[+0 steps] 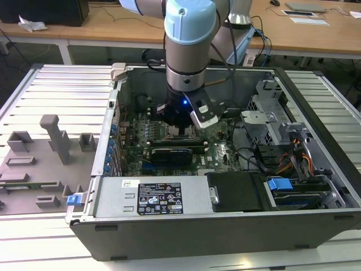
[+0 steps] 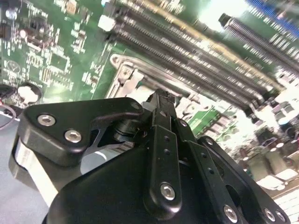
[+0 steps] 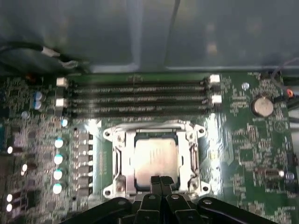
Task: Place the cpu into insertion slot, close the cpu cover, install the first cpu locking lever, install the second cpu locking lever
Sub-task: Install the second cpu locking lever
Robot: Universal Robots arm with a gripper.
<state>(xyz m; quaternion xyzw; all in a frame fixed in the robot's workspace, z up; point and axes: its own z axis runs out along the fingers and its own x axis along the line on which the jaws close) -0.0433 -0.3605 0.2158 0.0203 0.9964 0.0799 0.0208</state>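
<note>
Fingertips of my gripper (image 3: 160, 179) were pressed together, holding nothing, at the edge of the flat silvery cpu (image 3: 154, 158) seated inside its metal cpu cover (image 3: 119, 156).

Open computer case (image 1: 316, 141) on a slatted table (image 1: 51, 90); green motherboard (image 3: 243, 140) with memory slots (image 3: 140, 95), coin cell (image 3: 262, 107); grey fixtures (image 1: 53, 135) alongside.

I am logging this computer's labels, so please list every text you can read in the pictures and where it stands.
Black label on the silver metal box: print too small to read.
White sticker beside it: too small to read.
Motherboard markings: blurred, unreadable.
cpu top: no legible marking.
</note>
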